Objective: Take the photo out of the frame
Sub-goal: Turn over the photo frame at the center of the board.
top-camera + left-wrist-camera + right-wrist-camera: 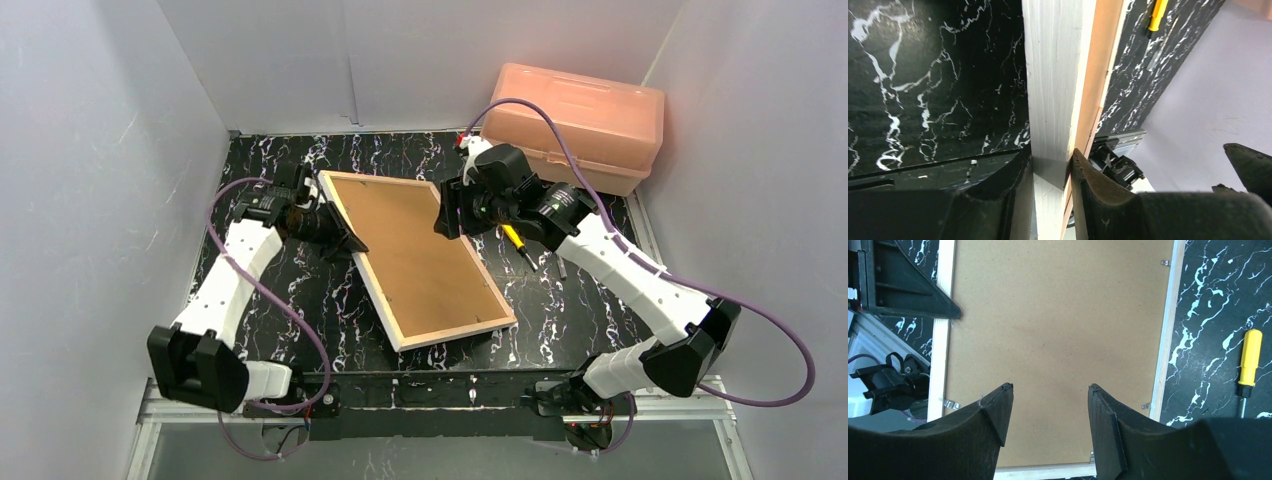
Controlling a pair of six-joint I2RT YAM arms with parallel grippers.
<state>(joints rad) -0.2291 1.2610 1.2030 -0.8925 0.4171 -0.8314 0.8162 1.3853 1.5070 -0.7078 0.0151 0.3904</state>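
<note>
Well, the photo is hidden; I think it sits under the brown backing board, which faces up. The frame is in the middle of the top view, its long side running from upper left to lower right over the worktop. The left hand pinches its upper-left edge. The right hand hangs partly open above the board, nearer the small clips.

Bright, even overhead light, soft shadows; wrist views blur slightly up close.
</note>
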